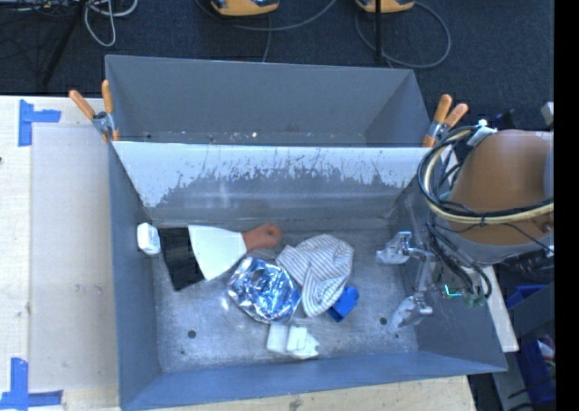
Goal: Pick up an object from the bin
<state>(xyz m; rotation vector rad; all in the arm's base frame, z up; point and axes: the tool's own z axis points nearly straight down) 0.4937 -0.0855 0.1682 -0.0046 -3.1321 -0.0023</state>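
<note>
My gripper [403, 279] hangs at the right side of the bin, its two metal fingers spread apart, with nothing between them. The upper fingertip [391, 252] is near the right wall and the lower fingertip [405, 310] sits just above the floor. Left of it lies a striped grey-and-white cloth [318, 272], with a small blue piece [344, 302] sticking out from under its lower right edge. The cloth is the thing closest to the fingers, a short gap away.
Further left lie a crumpled blue-and-silver foil bag [262, 290], a white packet [291, 339], a brush with a white blade, black bristles [192, 253] and a brown handle [263, 236], and a small white cap [148, 238]. The arm comes in over the right rim.
</note>
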